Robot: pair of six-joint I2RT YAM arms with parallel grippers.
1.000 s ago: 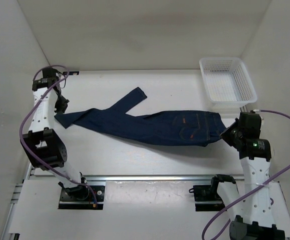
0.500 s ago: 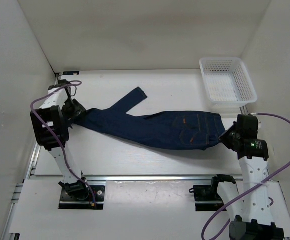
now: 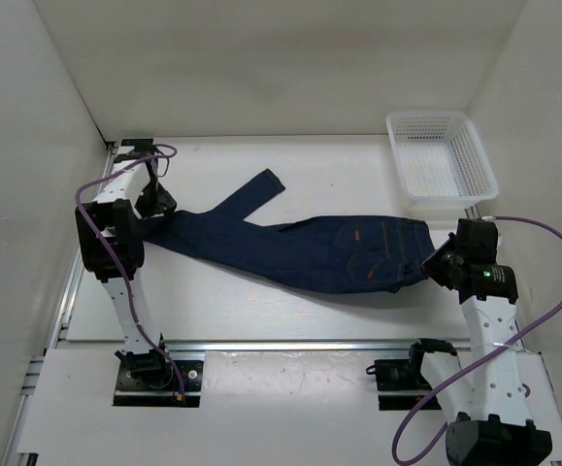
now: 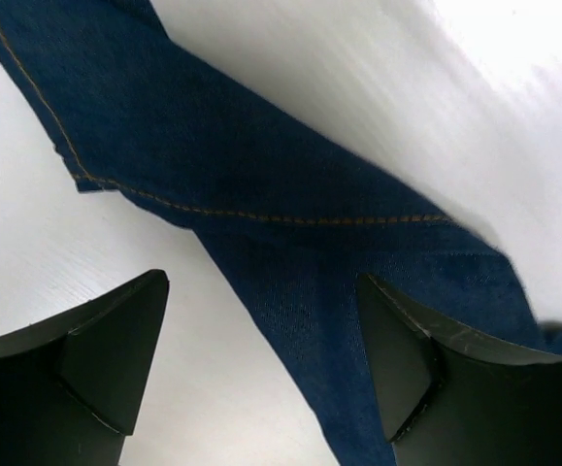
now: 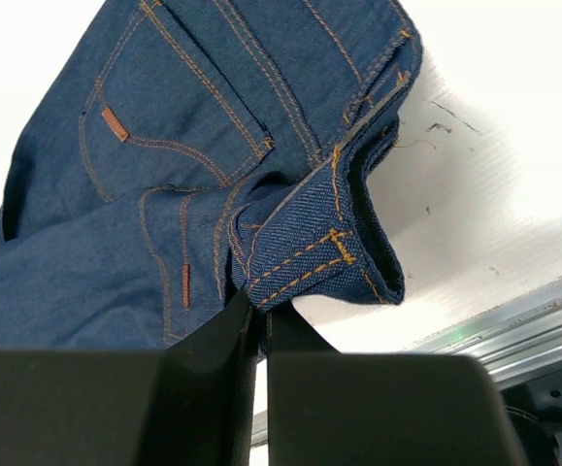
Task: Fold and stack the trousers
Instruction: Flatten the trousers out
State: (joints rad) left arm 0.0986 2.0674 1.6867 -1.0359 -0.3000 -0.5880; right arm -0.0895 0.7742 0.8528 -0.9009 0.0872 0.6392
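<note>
The trousers lie stretched across the table centre
At nine o'clock we see the left gripper spread wide above a leg end — at three o'clock the right gripper pinches the waistband, jaws pressed tight together.

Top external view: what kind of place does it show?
Probably a robot test cell: white walls enclose the table, left arm and right arm stand beside a metal rail, with trousers and a basket.
</note>
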